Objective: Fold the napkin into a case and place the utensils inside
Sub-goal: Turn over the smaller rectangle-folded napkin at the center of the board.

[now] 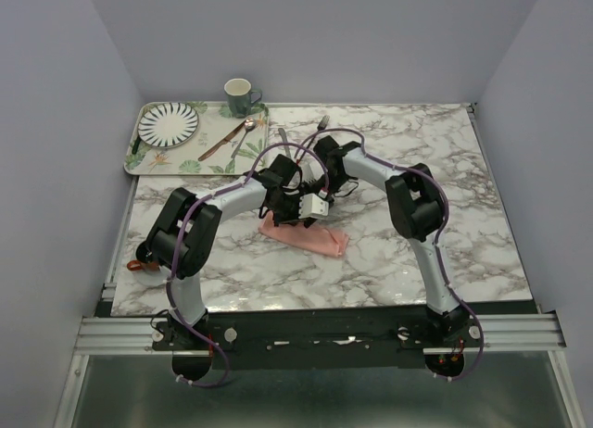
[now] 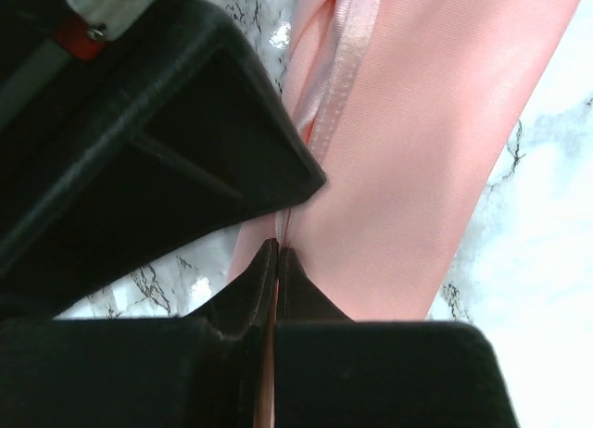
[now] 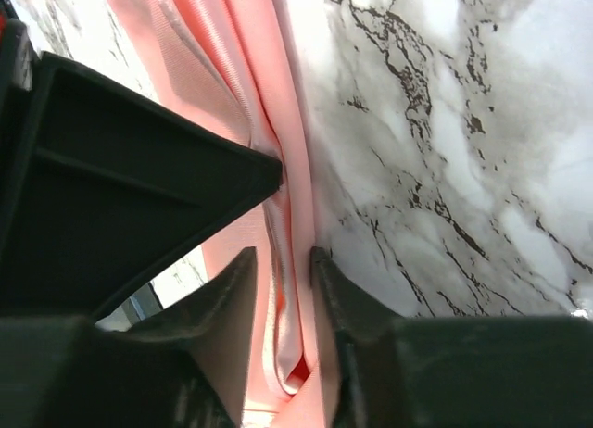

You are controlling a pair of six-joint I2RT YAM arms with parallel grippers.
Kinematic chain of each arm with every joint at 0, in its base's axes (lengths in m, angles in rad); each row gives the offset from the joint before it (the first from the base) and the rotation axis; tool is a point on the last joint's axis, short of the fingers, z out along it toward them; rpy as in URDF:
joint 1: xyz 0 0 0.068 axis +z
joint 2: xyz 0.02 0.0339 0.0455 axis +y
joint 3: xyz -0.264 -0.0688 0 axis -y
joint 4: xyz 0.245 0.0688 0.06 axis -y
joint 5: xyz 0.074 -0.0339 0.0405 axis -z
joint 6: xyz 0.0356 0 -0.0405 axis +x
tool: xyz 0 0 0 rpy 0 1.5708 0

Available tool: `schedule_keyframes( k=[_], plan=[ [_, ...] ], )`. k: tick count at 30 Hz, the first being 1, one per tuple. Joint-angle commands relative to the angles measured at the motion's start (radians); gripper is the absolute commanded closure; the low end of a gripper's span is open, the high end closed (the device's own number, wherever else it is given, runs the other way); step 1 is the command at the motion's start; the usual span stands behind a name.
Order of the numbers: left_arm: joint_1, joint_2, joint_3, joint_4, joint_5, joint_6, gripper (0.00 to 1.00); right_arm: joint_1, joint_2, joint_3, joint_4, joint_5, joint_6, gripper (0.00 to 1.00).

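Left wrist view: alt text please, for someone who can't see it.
The left gripper is shut on a thin edge of the folded pink napkin, which lies on the marble table.

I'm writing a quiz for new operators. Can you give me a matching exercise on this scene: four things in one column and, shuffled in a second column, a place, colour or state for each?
Things
1. napkin
2. striped plate
3. mug
4. fork

Place, colour or state
A. dark green
B. lying on the marble table, far side
C. pinched in the left claw
D. on the tray

Pairs: 1-C, 2-D, 3-A, 4-B
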Motion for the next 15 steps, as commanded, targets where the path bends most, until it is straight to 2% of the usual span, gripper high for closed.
schedule_keyframes(
  k=[1,3,4,5,8,10,13,15],
  plan=[
    [-0.008,0.002,-0.001,0.008,-0.032,-0.013,0.96,0.007,0.055,0.009,-0.011,0.063,-0.015,0.74],
    [-0.006,0.002,-0.001,0.011,-0.031,-0.018,0.96,0.008,0.055,0.011,-0.008,0.068,-0.012,0.83],
    [-0.006,-0.002,-0.001,0.013,-0.029,-0.021,0.95,0.007,0.054,0.014,-0.011,0.069,-0.014,0.97],
    [-0.005,-0.004,-0.001,0.013,-0.031,-0.027,0.93,0.007,0.052,0.017,-0.011,0.069,-0.014,0.99],
    [0.017,-0.022,0.006,0.019,0.006,-0.088,0.81,0.005,0.022,0.000,-0.009,0.086,-0.018,0.99],
    [0.046,-0.056,0.019,0.034,0.043,-0.189,0.65,0.003,-0.002,-0.015,-0.006,0.103,-0.025,0.99],
    [0.121,-0.115,0.036,0.051,0.132,-0.328,0.54,-0.001,-0.069,-0.061,0.014,0.140,-0.037,0.99],
    [0.168,-0.148,0.033,0.079,0.169,-0.384,0.52,-0.004,-0.115,-0.087,0.021,0.163,-0.055,1.00]
  ],
)
